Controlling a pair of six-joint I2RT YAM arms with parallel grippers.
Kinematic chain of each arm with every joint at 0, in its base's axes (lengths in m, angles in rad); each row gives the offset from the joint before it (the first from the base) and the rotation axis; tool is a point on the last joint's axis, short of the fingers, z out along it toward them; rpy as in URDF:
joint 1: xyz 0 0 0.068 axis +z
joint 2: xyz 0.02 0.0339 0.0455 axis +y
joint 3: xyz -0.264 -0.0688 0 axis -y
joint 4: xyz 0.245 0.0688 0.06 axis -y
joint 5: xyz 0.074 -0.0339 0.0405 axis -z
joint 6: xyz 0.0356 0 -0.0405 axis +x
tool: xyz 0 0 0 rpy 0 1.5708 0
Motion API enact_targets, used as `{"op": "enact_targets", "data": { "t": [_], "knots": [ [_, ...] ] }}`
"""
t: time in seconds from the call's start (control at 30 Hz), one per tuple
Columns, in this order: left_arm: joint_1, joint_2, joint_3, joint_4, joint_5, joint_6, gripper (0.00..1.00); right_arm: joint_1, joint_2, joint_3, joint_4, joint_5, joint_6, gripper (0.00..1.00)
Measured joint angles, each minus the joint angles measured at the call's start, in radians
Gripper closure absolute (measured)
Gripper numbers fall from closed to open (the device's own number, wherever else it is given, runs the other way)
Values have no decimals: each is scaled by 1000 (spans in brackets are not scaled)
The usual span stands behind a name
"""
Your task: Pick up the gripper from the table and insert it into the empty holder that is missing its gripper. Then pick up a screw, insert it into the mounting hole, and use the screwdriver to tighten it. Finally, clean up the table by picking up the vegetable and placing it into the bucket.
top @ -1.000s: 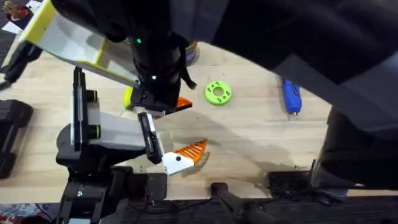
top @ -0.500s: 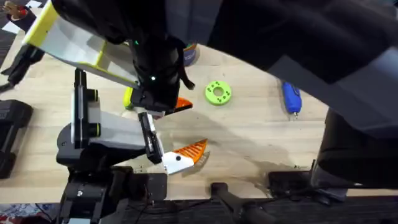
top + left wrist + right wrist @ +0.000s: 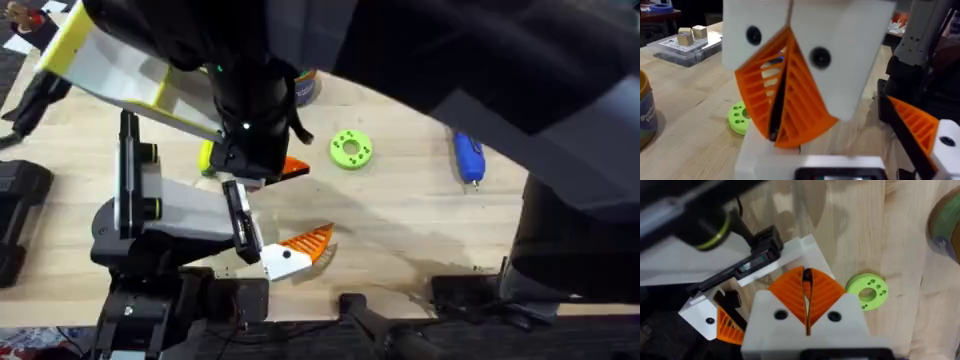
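I judge the insertion step is in hand. My left fingers and right fingers are pressed shut beside the green disc. Whether either grips the gripper, I cannot tell. Next I need careful alignment with the holder, left of the disc.

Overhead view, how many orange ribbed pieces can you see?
2. One orange piece pokes out from under the dark arm, left of the green disc; one orange wedge with a white base sits at the holder's tip. The arms may hide others.

My right claw has its orange ribbed pads pressed together above the wooden tabletop, a green holed disc just beside them.
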Motion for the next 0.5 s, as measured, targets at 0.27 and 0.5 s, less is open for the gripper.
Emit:
{"op": "enact_targets", "data": {
  "t": [0.27, 0.5],
  "knots": [
    [0, 0, 0, 0, 0, 5, 14, -1, 0, 4, -17, 4, -2, 281],
    [0, 0, 0, 1, -1, 11, 14, -3, 0, 66, -56, 12, -10, 7]
  ]
}}
